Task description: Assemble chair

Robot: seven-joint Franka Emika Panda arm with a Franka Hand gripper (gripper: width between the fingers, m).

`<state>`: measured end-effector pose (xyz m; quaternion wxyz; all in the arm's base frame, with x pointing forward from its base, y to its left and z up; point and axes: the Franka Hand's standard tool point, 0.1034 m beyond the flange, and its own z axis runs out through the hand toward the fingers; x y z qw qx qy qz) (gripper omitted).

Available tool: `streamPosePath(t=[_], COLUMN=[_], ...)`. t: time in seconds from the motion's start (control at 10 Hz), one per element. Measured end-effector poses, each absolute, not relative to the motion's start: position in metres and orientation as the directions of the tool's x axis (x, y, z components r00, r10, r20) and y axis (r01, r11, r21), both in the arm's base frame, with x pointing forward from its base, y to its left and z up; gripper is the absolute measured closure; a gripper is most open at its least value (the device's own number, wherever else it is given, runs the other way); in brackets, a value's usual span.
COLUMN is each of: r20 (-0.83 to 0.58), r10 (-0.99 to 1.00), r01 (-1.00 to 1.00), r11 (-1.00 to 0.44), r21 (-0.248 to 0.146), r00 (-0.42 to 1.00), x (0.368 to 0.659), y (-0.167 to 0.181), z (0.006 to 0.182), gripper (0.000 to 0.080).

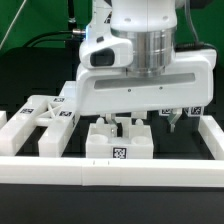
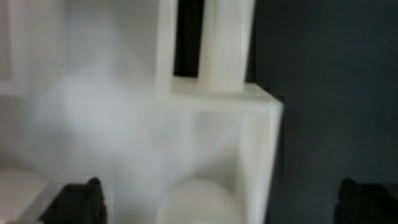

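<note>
A white slotted seat block (image 1: 120,141) with a square tag on its front stands in the middle of the table, just behind the front rail. My gripper (image 1: 130,121) is low over it and open, with its fingers down at the block's top. In the wrist view the block (image 2: 178,130) is blurred and close. It fills only the left and middle of the space between the two dark fingertips (image 2: 80,200), with two upright white bars behind it. The gripper (image 2: 224,204) is not closed on it, and a gap shows at one finger. The X-braced frame (image 1: 47,112) lies at the exterior view's left.
A long plain white border rail (image 1: 110,168) runs along the front, with side rails at the left (image 1: 12,130) and the right (image 1: 212,130). Small tagged white parts (image 1: 190,110) lie behind the gripper at the exterior view's right.
</note>
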<state>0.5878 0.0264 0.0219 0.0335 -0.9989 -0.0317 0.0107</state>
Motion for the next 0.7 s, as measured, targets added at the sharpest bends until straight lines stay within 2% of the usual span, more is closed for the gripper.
streamPosePath(t=[0.3, 0.6, 0.7], r20=[0.034, 0.034, 0.034], r10=[0.062, 0.068, 0.068], r01=[0.064, 0.07, 0.07], r11=[-0.996, -0.996, -0.996], r21=[-0.062, -0.062, -0.062], r00=[0.998, 0.997, 0.997], x=[0.5858, 0.5868, 0.5868], y=[0.0314, 0.0326, 0.0327], z=[0.0073, 0.0076, 0.0075], gripper=[0.015, 0.0176, 0.0349])
